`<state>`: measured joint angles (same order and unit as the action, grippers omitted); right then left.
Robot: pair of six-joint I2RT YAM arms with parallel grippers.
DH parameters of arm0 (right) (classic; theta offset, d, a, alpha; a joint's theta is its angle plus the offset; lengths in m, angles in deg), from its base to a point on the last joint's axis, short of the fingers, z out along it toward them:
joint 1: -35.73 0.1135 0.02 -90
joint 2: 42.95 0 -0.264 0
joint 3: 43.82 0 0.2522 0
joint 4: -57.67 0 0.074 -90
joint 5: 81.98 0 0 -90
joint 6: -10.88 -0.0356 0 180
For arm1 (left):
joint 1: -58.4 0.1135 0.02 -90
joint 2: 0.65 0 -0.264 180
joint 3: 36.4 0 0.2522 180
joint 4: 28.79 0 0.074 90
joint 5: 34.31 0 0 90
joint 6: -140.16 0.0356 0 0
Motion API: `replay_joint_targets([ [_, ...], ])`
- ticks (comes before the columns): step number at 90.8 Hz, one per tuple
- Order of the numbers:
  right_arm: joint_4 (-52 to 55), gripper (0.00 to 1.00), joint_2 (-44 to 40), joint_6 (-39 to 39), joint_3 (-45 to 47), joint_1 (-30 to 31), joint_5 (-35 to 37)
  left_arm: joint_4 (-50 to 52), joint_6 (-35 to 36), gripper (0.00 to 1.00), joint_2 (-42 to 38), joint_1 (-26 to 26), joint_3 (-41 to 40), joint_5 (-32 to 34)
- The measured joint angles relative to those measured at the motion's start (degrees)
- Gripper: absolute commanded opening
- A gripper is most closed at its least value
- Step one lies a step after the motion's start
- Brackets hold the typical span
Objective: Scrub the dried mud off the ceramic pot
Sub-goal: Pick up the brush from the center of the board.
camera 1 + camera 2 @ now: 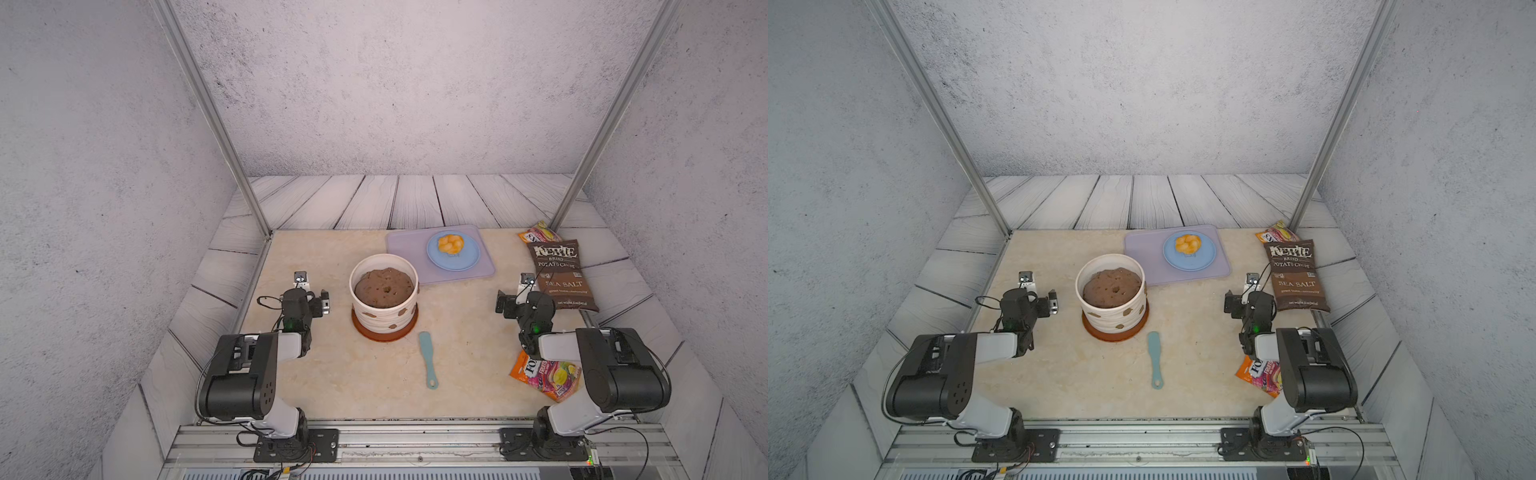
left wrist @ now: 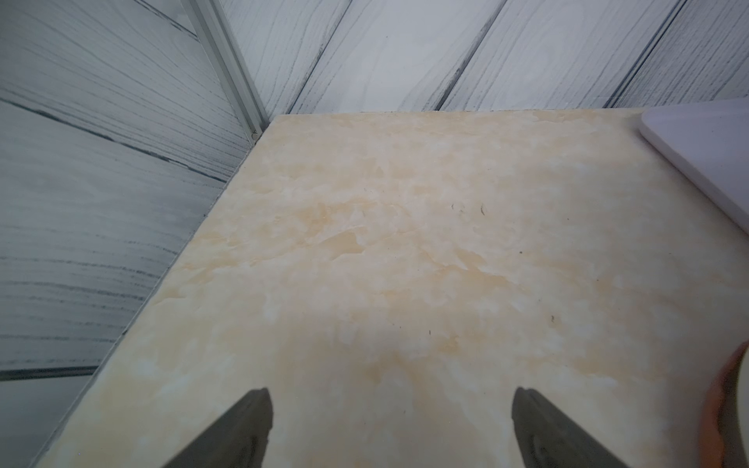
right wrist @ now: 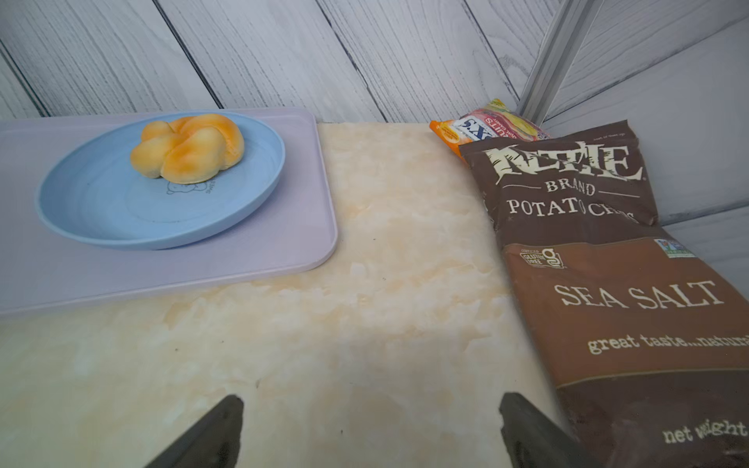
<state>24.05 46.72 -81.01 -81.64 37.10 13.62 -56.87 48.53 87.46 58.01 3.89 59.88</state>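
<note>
Standing on its rust-brown saucer [image 1: 384, 336] in the middle of the counter [image 1: 332, 374], the ceramic pot [image 1: 384, 318] carried dried mud [image 1: 401, 314] on its near wall. The left end effector [image 2: 391, 405] and right end effector [image 3: 371, 409] both gaped wide and empty. The right would probably do best to take the teal tool [image 1: 428, 359] by its handle first, while the left steadied the pot.
</note>
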Motion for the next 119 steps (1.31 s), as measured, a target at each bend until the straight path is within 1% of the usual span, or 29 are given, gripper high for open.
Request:
replay_joint_targets([
  [36,-0.02,0.99,0.0,-0.02,0.0,0.0,0.0,-0.04,0.0,0.98,0.0,0.0,0.0,-0.2],
  [43,0.11,0.99,-0.09,0.0,0.0,0.0,-0.11,1.25,0.17,0.98,-1.18,0.0,0.0,-0.92],
  [54,5.07,0.99,-3.13,0.63,-0.9,0.0,-1.81,8.13,0.13,0.98,-7.76,0.0,1.38,-0.87],
  [63,11.56,0.99,-8.94,0.81,-3.04,0.0,-3.5,14.62,-1.18,0.98,-13.62,0.0,4.68,-0.15],
  [70,17.31,0.99,-14.6,-0.26,-5.09,0.02,-5.35,23.47,-3.15,0.98,-17.03,0.0,10.14,0.76],
  [77,23.26,0.99,-20.02,-3.1,-7.3,0.42,-7.15,32.96,-5.97,0.98,-18.93,0.0,16.61,1.53],
  [90,34.88,0.99,-25.99,-9.68,-10.97,2.14,-9.18,48.46,-12.35,0.98,-22.75,0.0,25.51,0.26],
  [99,43.89,0.99,-27.02,-12.63,-13.46,5.42,-10.01,57.44,-17.68,0.98,-25.92,-0.55,28.65,-3.32],
  [106,50.64,0.99,-26.99,-14.19,-15.3,9.7,-9.6,62.66,-20.7,0.98,-28.35,-2.16,29.24,-5.62],
  [119,59.91,0.99,-26.64,-17.86,-18.05,19.85,-7.28,70.64,-24.81,0.98,-32.44,-9.64,29.29,-8.85],
])
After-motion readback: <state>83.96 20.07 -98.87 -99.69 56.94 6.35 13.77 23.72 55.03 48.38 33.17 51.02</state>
